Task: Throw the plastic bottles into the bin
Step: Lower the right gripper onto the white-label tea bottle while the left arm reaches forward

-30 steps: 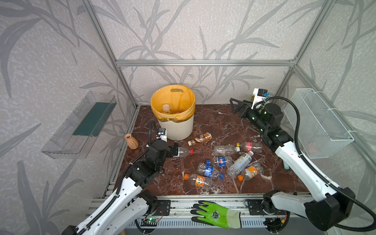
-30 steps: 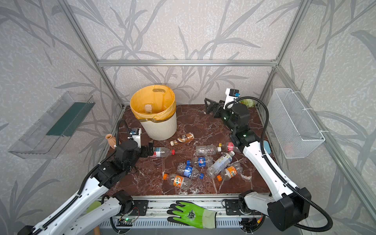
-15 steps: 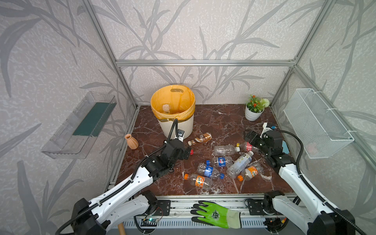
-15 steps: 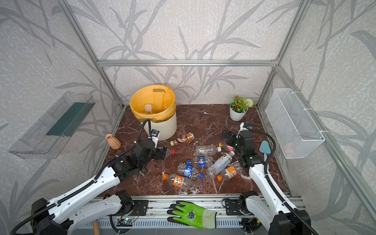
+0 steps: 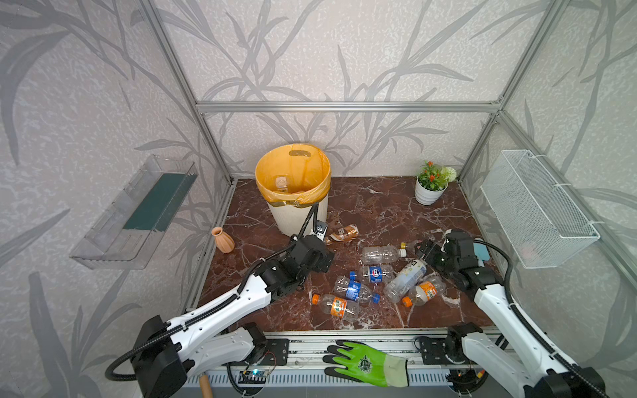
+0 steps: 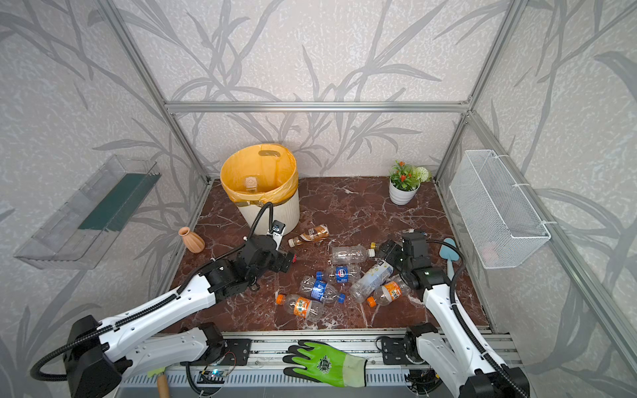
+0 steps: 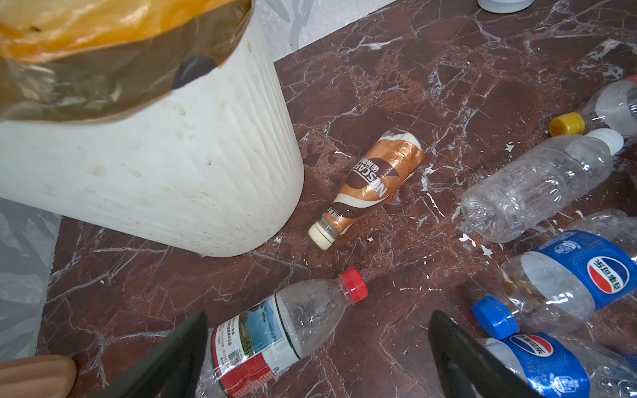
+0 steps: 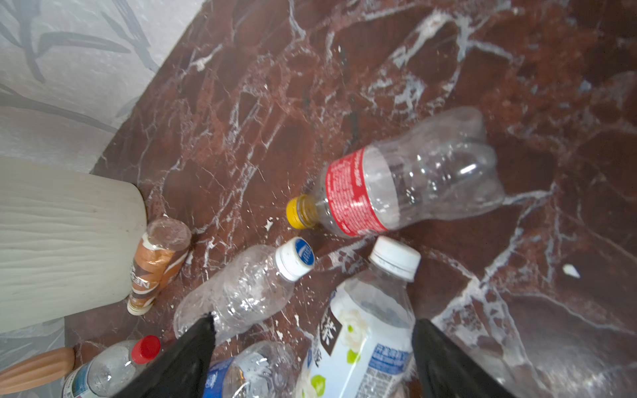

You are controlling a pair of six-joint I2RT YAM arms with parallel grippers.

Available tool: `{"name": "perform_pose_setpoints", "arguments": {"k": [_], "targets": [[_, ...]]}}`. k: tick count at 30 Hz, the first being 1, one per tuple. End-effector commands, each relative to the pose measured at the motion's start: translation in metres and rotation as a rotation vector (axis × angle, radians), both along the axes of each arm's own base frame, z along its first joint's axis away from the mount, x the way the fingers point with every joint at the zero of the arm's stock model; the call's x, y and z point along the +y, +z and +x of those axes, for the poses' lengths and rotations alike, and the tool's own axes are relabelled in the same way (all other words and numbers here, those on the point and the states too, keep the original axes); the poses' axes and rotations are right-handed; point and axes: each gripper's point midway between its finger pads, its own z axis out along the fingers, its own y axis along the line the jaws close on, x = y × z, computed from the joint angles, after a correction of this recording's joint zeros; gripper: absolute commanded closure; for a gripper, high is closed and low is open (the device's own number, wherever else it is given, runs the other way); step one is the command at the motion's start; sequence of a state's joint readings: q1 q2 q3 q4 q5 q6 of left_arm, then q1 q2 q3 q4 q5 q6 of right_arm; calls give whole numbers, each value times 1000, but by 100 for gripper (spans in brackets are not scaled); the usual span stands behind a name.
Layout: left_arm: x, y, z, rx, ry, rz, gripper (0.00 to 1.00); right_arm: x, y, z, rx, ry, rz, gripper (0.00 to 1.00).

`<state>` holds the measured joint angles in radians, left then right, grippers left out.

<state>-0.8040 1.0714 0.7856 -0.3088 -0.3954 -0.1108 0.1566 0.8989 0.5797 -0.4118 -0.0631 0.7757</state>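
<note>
The bin [image 5: 300,217] stands at the back left of the table [image 5: 379,206], with one bottle [image 5: 281,182] inside it. The vase [image 5: 223,239] stands left of the bin, a little nearer the front. The flower pot [image 5: 429,194] is in the back right corner. The other bottles [image 5: 375,275] lie together before the bin, toward the right.

Both jaws open above plastic bottles [image 5: 382,254]

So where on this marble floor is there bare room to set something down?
Bare: the back stretch between the bin and the flower pot, and the left edge in front of the vase. Crowded: the bottles strewn from the middle toward the right gripper.
</note>
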Motion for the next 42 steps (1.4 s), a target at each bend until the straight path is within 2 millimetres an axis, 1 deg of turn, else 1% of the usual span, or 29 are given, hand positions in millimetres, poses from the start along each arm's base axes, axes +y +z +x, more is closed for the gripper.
{"name": "perform_pose_setpoints", "arguments": {"k": [1, 8, 12, 19, 28, 42], "targets": [[2, 8, 2, -39, 8, -4, 1, 3, -10, -19, 108, 9, 7, 11], [8, 6, 1, -47, 19, 19, 1, 17, -17, -28, 172, 42, 15, 12], [10, 6, 0, -51, 22, 24, 1, 21, -24, -31, 216, 46, 17, 12], [13, 3, 0, -52, 30, 33, 1, 31, -35, -29, 247, 68, 8, 12], [20, 7, -3, -68, 42, 41, 1, 41, -46, -28, 275, 93, 9, 17], [25, 9, -5, -76, 52, 42, 1, 59, -66, -23, 327, 128, 27, 16]]}}
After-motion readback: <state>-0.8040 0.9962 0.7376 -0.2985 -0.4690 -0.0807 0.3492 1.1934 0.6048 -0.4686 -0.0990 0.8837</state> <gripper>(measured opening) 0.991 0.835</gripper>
